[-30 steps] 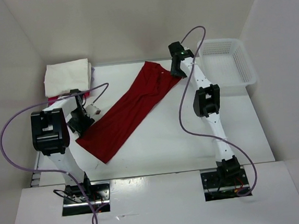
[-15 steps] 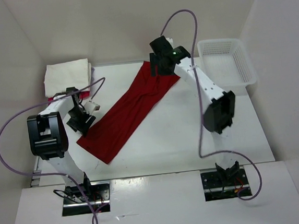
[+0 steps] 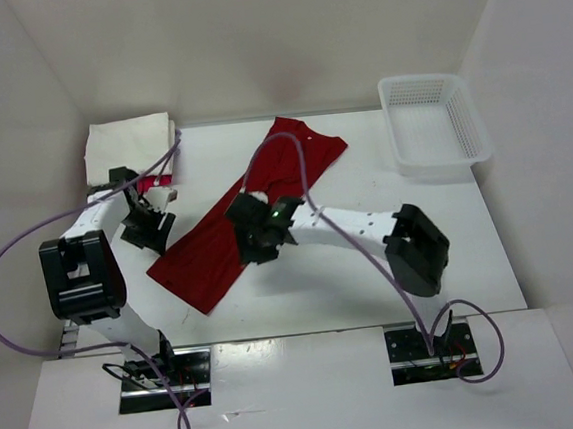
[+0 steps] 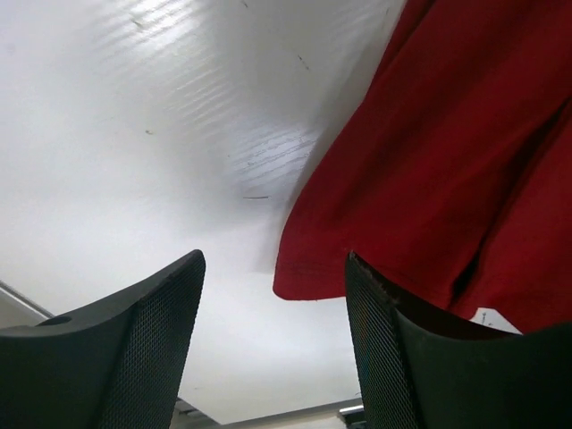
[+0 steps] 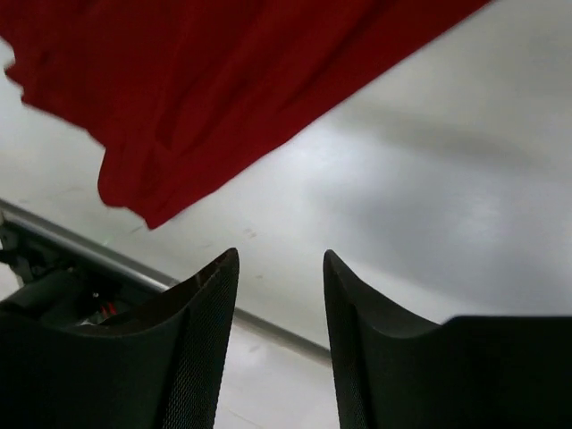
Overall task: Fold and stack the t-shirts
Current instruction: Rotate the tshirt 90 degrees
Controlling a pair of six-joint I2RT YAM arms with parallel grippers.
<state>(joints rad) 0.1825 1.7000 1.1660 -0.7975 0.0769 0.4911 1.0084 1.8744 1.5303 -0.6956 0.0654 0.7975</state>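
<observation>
Dark red t-shirt lay diagonally mid-frame, its middle hidden under the right arm; left pincer and right pincer stood spread, empty.

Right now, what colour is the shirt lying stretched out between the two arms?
The t-shirt is plain dark red, with no pattern visible; the top external view shows it best.

1. From above, the right arm lies across the dark red t-shirt and hides its middle.
2. The left wrist view cuts the shirt off at the top and right edges.
3. The right wrist view cuts it off along the top.
4. The left arm covers the near edge of the folded cream white t-shirt; I cannot tell what lies beneath it.
</observation>
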